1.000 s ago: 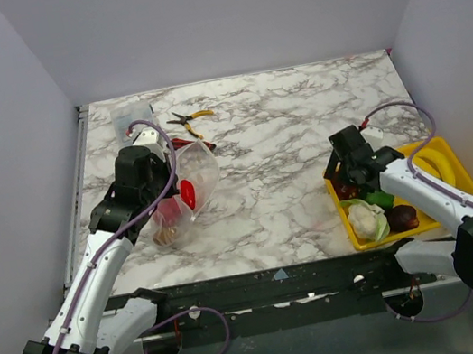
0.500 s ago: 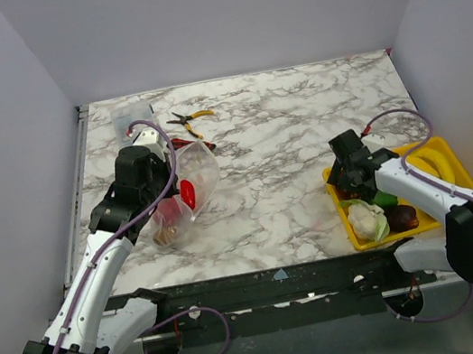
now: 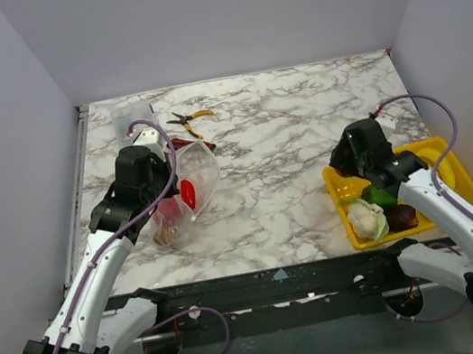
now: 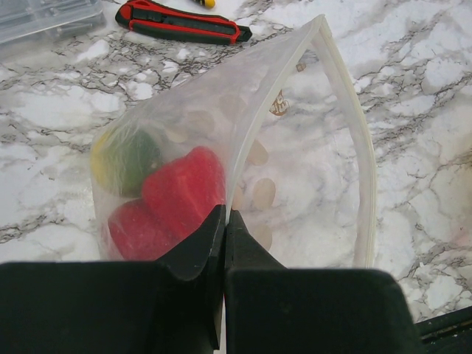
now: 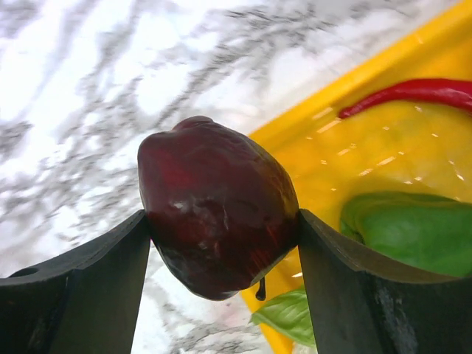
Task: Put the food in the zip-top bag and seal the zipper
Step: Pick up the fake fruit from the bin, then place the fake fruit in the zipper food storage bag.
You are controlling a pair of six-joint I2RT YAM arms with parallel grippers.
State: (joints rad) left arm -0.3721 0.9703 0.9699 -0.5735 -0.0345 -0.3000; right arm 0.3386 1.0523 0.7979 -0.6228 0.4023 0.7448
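At frame centre, the maroon food piece [image 5: 217, 214] sits clamped inside the right gripper [image 5: 223, 221]; the left gripper [image 4: 225, 220] is closed on the zip-top bag [image 4: 295, 147] rim.

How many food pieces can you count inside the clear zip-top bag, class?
3 in the zip-top bag: a green-yellow piece at the upper left, a larger red piece beside it, and a smaller red piece below. Others may be hidden behind them.

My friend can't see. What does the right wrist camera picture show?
The right gripper holds a maroon fruit between its black fingers. Behind it a yellow tray holds a red chili and a green piece, on a marble table.
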